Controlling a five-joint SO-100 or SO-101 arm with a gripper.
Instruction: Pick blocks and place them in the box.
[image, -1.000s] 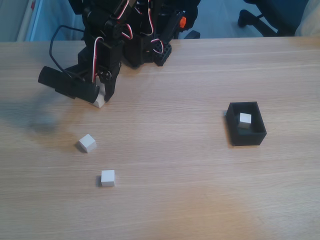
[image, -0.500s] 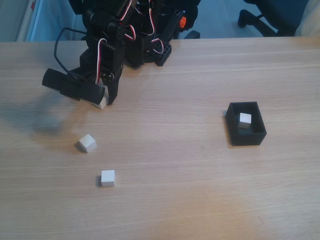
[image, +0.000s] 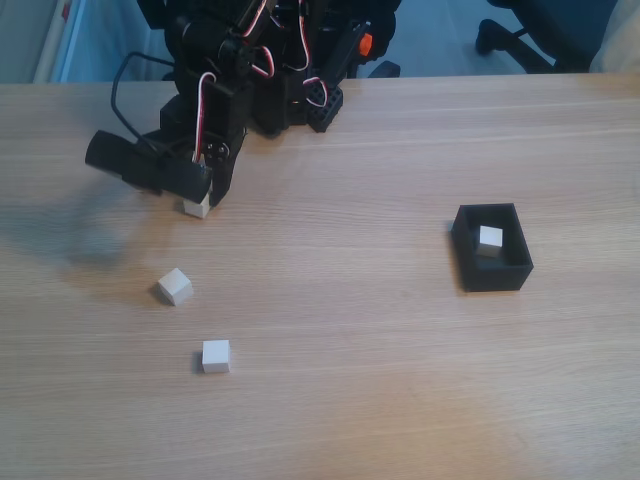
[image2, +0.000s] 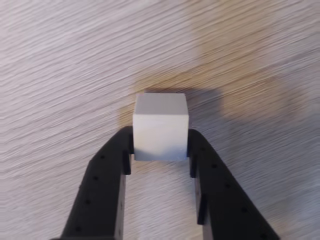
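- On the wooden surface (image: 400, 380), the black box (image: 469, 262) holds one white block (image: 490, 239).
- Jaws pinch another block (image2: 160, 126) at upper left in the fixed view.
- Two loose blocks (image: 174, 286) (image: 215, 356) lie well apart from the box.

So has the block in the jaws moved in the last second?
No. The held block has stayed at about the same spot on the table, away from the black box.
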